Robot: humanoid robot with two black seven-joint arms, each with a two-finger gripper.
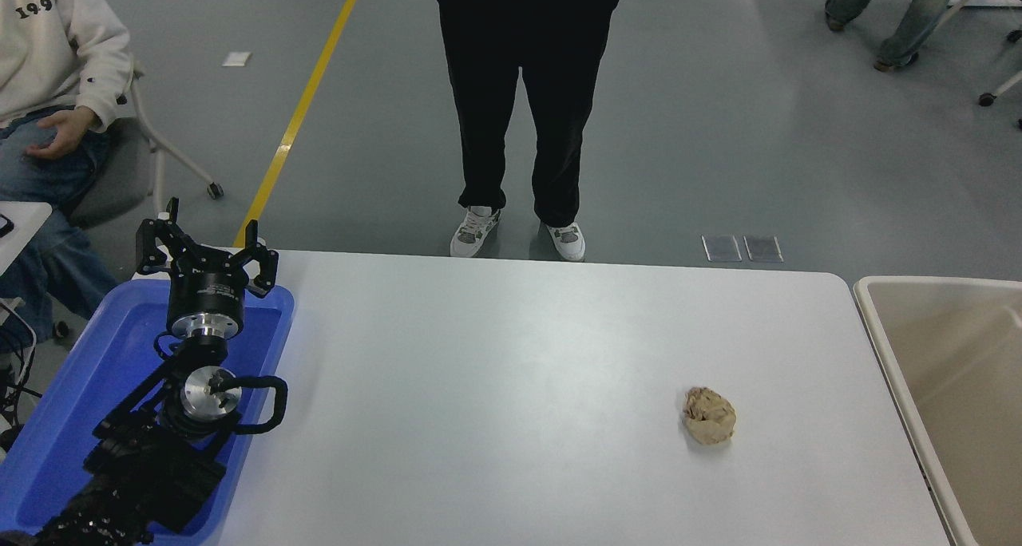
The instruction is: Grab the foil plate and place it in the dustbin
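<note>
The left arm is lying parked at the lower left over the blue tray (80, 418), its pincer (206, 247) standing wide with the fingers spread and nothing between them. The right arm and its pincer are not showing anywhere in the head view. The foil plate is not showing on the table (511, 370) or in the visible part of the dustbin (886, 346), which is sitting just beside the table's right end. A crumpled paper ball (708, 416) is lying on the table toward the right, apart from the dustbin. A person in black trousers (519, 91) is standing at the far side, and a seated person (48, 67) is showing at the upper left.
</note>
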